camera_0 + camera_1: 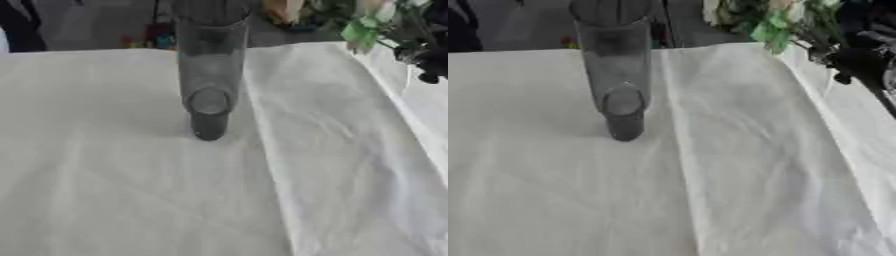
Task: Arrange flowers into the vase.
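Before you stands a tall vase [210, 75] of clear grey glass, upright on a white cloth [131, 190] that covers the table, left of the scene's middle and towards the far side. Its foot rests on the cloth; its mouth is cut off by the upper edge in the left eye view and only just shows in the right eye view. You can see through its wall, and nothing shows inside the part of it that is in view. A round, paler shape low in the body appears to be the thick glass base seen through the wall, though the blur leaves that unsure.

At the far right you see the flowers [767, 20]: green leaves with pale cream and peach blooms, held above the table's far right edge, well apart from the vase and partly cut off at the top.

Just right of the flowers, your right hand [859, 55] shows as a dark mass with a silver part at the picture's edge. It lies against the stems, and its fingers are curled round them.

The cloth is creased, with one long fold running from the vase towards the near edge.
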`<state>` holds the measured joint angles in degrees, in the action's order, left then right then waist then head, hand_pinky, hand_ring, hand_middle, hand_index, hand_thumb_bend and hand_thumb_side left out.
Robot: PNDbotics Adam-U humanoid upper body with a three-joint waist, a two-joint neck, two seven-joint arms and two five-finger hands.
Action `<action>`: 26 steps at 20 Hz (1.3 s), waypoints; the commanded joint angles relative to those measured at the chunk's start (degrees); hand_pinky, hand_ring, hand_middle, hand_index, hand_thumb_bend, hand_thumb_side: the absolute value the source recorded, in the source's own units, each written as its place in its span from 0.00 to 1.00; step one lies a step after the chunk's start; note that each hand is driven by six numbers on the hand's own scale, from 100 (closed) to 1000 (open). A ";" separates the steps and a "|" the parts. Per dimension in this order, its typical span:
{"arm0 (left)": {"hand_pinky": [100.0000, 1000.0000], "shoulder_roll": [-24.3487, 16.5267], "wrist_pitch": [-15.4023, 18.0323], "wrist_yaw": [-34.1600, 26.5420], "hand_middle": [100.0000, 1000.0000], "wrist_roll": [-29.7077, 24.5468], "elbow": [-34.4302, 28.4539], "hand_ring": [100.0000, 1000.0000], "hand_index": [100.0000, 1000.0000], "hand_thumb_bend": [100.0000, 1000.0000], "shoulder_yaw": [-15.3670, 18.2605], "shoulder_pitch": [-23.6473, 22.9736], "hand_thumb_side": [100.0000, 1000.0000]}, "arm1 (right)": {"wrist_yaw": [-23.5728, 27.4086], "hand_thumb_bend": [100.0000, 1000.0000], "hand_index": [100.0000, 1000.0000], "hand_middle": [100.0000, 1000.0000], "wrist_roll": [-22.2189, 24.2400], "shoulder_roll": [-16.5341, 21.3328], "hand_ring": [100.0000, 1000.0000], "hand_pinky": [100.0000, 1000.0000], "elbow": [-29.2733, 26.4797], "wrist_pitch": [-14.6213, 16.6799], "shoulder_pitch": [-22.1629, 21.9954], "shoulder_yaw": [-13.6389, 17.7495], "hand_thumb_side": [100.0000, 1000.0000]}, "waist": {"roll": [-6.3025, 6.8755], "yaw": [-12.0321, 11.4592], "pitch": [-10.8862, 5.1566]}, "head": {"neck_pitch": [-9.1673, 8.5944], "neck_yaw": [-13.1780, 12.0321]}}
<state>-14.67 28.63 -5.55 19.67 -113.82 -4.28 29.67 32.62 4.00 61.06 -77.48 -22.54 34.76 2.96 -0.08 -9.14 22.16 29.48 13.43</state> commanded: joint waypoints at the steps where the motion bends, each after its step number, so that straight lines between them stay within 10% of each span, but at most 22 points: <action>1: 0.73 -1.54 -0.13 -0.53 0.83 0.09 -0.77 0.78 0.85 0.00 0.58 0.17 0.56 | 4.21 0.00 0.03 0.00 -1.55 4.22 0.00 0.00 -4.01 0.74 0.75 1.25 0.00 | -0.16 0.16 -1.93 | 0.71 -0.79; 16: 0.73 -2.49 -0.79 -2.09 0.83 -0.06 -0.77 0.78 0.84 0.00 0.78 -0.12 0.56 | 17.79 0.00 0.03 0.00 -6.91 6.16 0.00 0.00 -10.84 1.60 6.57 0.82 0.00 | -1.45 0.02 -4.04 | 2.02 -1.72; 26: 0.73 -2.96 -1.05 -2.77 0.83 -0.32 -0.77 0.78 0.84 0.00 0.56 0.05 0.56 | 23.45 0.00 0.03 0.00 -12.11 5.75 0.00 0.00 -10.43 3.60 13.11 0.23 0.00 | -2.61 -1.23 -4.71 | -0.93 1.91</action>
<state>-16.18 27.69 -8.03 19.40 -113.82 -3.94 29.20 55.13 -7.47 64.28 -87.54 -19.38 46.76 2.65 -2.74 -10.40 18.92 29.47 14.91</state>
